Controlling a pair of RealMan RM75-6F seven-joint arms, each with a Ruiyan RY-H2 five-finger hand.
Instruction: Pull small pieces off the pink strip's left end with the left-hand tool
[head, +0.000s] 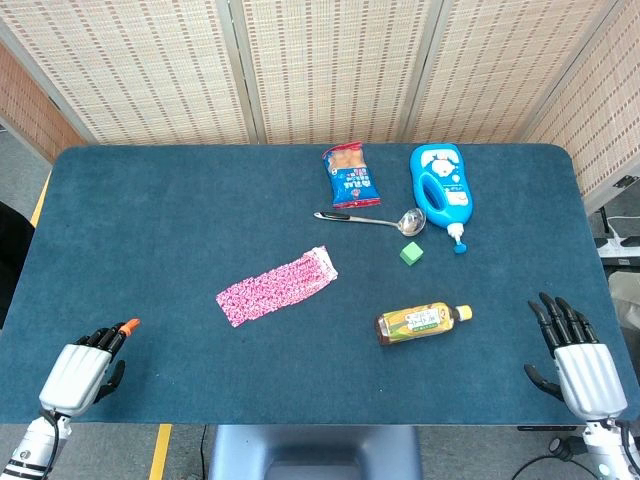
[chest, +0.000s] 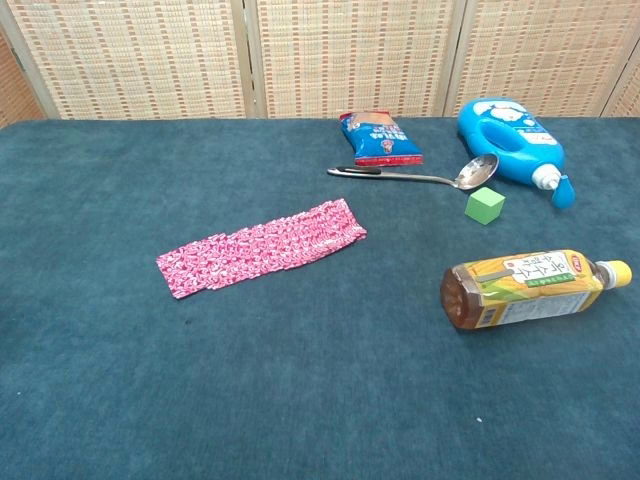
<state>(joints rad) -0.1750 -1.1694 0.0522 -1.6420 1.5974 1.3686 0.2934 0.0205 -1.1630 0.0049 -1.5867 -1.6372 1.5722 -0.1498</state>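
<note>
A flat pink patterned strip (head: 277, 286) lies mid-table. Well below-left of it, the left hand (head: 82, 373) is closed around an orange-tipped tool (head: 129, 326). The right hand (head: 580, 362) hovers open, holding nothing. Only the strip's left end should be nipped, probably lightly.

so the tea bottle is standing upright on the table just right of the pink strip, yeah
Not quite. The tea bottle is to the right of the pink strip, but it lies on its side, with its yellow cap pointing right. The chest view shows this most clearly.
</note>
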